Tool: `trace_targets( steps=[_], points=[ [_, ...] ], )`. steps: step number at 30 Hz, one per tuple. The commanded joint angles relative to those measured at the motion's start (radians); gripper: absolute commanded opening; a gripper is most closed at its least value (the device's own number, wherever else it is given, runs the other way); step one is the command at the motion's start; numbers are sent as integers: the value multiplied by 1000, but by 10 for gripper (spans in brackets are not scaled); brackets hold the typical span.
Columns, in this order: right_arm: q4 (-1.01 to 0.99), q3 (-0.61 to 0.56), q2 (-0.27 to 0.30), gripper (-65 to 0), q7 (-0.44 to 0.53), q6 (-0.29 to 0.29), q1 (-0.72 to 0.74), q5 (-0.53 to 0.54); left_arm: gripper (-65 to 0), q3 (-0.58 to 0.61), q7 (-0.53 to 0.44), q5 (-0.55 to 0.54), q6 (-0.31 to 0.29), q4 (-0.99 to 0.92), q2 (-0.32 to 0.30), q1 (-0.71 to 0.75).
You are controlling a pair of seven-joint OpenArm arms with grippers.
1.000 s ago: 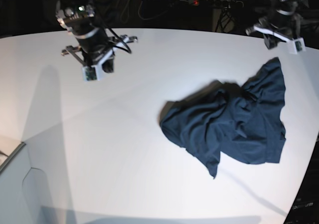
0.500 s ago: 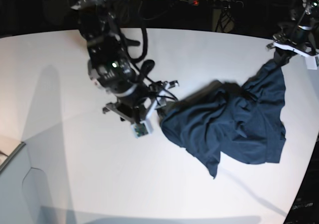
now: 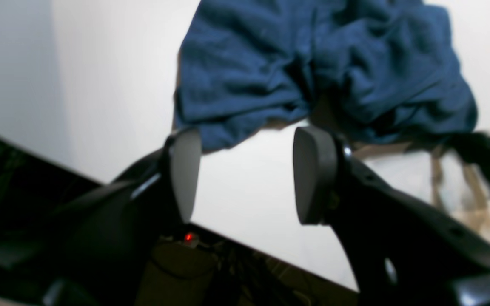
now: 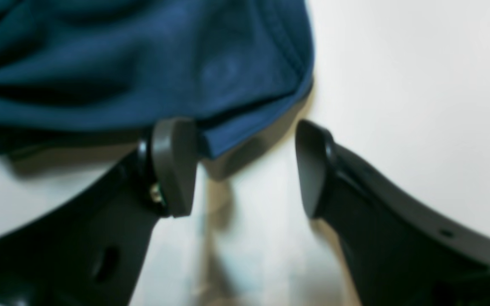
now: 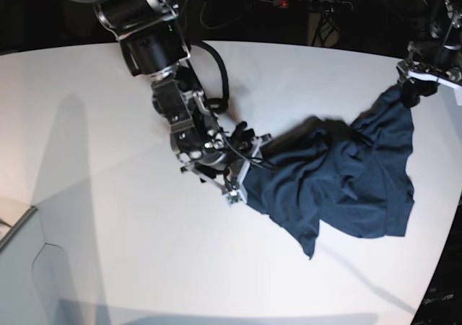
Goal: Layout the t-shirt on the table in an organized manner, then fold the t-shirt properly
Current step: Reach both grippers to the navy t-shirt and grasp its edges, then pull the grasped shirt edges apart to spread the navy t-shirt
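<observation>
I see a white bench (image 5: 108, 217) with a curved far edge, dark clutter and cables behind it, a small red light (image 5: 283, 3) back there, and a grey-white box corner (image 5: 18, 267) at the near left of the base view. The t-shirt (image 5: 346, 180) lies crumpled on the right half of the bench, navy and wrinkled, not laid out. My right gripper (image 5: 249, 167) is down at the shirt's left edge; its wrist view shows the jaws spread apart, released, with a hemmed edge of the t-shirt (image 4: 151, 68) just ahead of the left finger (image 4: 175, 165) and bare bench between the jaws. My left gripper (image 5: 408, 90) sits at the shirt's far right corner near the bench edge; in its wrist view the jaws are likewise parted, gripping nothing, the t-shirt (image 3: 313, 63) bunched just beyond the fingertips. The base view gives the whole shirt's outline; only the wrist views show the gaps between the jaws, though both are blurred.
</observation>
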Motion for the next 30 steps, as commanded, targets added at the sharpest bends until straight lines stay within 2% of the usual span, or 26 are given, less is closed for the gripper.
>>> trace_targets(
  steps=[1, 5, 7, 9, 12, 16, 19, 26, 30],
  points=[
    [-11, 3, -10, -281, 42, 6, 37, 4, -309, -8, -11, -9, -5, 14, -9, 4],
    [-94, 5, -10, -285, 119, 6, 55, 4, -309, -9, -11, -8, -5, 1, -12, 7],
    [-94, 5, -10, -313, 146, 8, 49, 4, -309, -9, -11, -8, -5, -21, -16, 7],
    [-94, 5, -10, -410, 171, 8, 48, 4, -309, -35, -11, -8, -10, -45, -18, 7],
    [-93, 14, -10, -643, 186, 8, 37, 4, -309, -93, -11, -8, -11, -81, -12, 1],
    [-65, 111, -10, -650, 181, 9, 23, 4, -309, -129, -11, -8, -11, -134, -19, -2],
    [61, 168, -9, -650, 180, 9, -53, 4, -309, -144, -11, -8, -11, -164, -36, -4],
    [432, 229, 91, -650, 183, 9, -287, 4, -309, -143, -13, -8, -11, -228, -38, -54],
    [523, 353, 97, -650, 186, 9, -350, 4, -309, -141, -8, -8, -11, -274, -38, -109]
  ],
)
